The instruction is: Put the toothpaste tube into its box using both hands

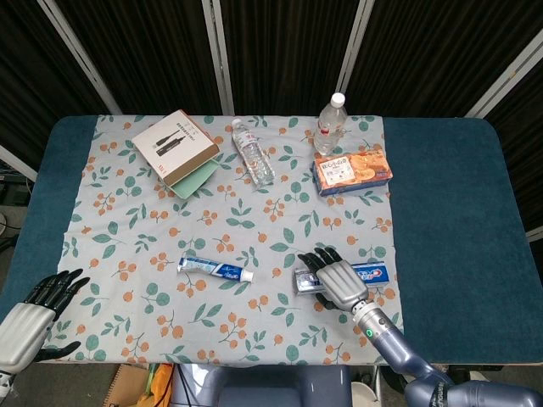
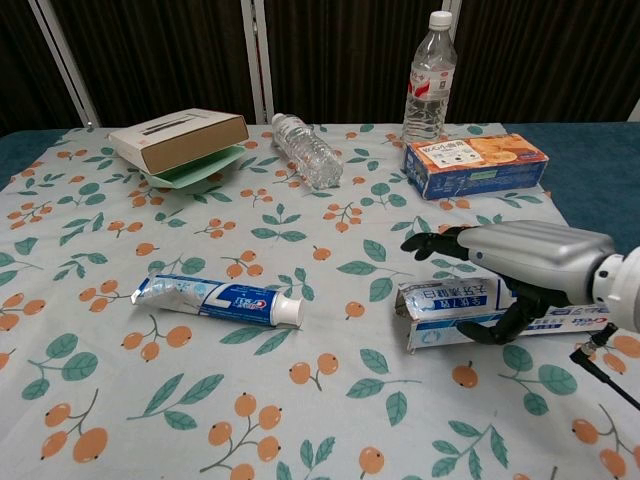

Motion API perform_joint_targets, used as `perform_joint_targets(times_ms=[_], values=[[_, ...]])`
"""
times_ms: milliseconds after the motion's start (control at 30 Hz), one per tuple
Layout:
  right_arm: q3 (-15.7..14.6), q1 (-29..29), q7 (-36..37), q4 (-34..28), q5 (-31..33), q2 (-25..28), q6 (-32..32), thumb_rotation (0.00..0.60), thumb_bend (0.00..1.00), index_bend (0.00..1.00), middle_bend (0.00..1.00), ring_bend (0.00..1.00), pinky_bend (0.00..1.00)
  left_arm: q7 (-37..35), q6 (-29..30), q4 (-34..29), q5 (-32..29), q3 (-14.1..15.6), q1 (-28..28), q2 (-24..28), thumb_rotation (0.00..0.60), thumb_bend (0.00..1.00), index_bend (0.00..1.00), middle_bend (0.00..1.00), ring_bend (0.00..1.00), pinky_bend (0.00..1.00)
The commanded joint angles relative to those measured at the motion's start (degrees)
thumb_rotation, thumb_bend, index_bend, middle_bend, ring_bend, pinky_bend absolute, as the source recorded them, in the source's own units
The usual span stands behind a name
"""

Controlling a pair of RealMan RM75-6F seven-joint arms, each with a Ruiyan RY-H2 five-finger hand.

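Even, bright light falls from above in both views; shadows are soft and short. Both views are sharp. The dark curtain [image 1: 280, 51] behind stays dim. A faint sheen shows on the right hand [image 2: 535, 265].
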Motion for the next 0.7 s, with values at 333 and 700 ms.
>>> perform_joint_targets(times_ms=[333, 700], values=[[-1.43, 0.77, -0.59, 7.22, 2.64, -3.86, 1.48, 0.6, 0.4, 0.34, 0.45, 0.38, 0.31, -0.44, -1.52, -1.07, 0.02, 0.0, -0.53, 0.71, 0.6, 0.05, 0.0, 0.0, 0.0, 0.08], [-2.3, -0.47, 2.3, 3.18, -1.09, -1.69, 5.14, 0.6, 0.4, 0.44, 0.52, 0.46, 0.41, -1.43, -3.22, -1.99, 0.81, -0.02, -1.61, 1.08, 0.6, 0.07, 0.04, 0.03, 0.02, 0.1]])
